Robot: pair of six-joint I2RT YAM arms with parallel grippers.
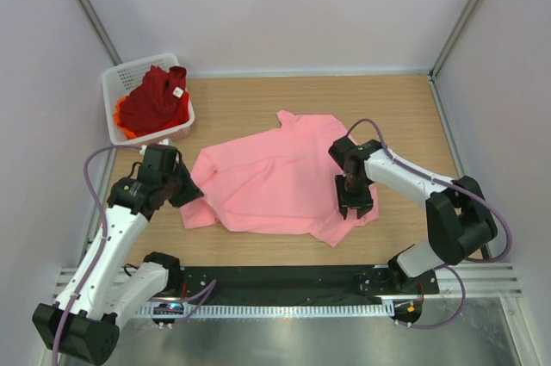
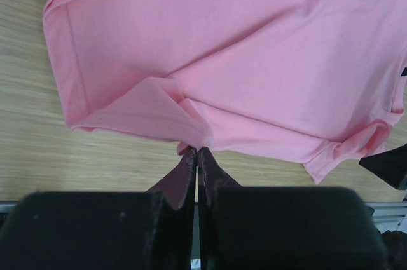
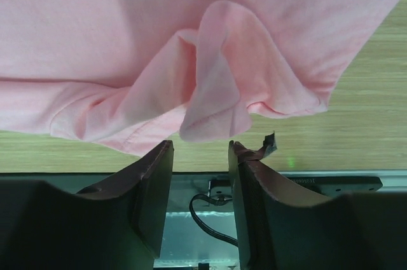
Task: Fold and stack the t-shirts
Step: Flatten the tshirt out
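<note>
The light pink t-shirt (image 1: 275,176) lies spread and rumpled across the middle of the wooden table. At its left edge my left gripper (image 1: 191,196) is shut, its tips (image 2: 196,150) pinching a folded bit of the pink cloth (image 2: 254,60). My right gripper (image 1: 355,207) stands open at the shirt's near right corner. In the right wrist view a loose fold of the pink shirt (image 3: 216,92) hangs just beyond the right gripper (image 3: 200,146), with nothing between the fingers. The dark red t-shirt (image 1: 155,99) with a small white tag lies crumpled on the orange t-shirt (image 1: 125,129).
A white mesh basket (image 1: 116,82) holding the red and orange shirts stands at the table's far left corner. Bare wood (image 1: 405,116) shows at the far right. A black strip (image 1: 275,284) and metal rail run along the near edge; walls close in on three sides.
</note>
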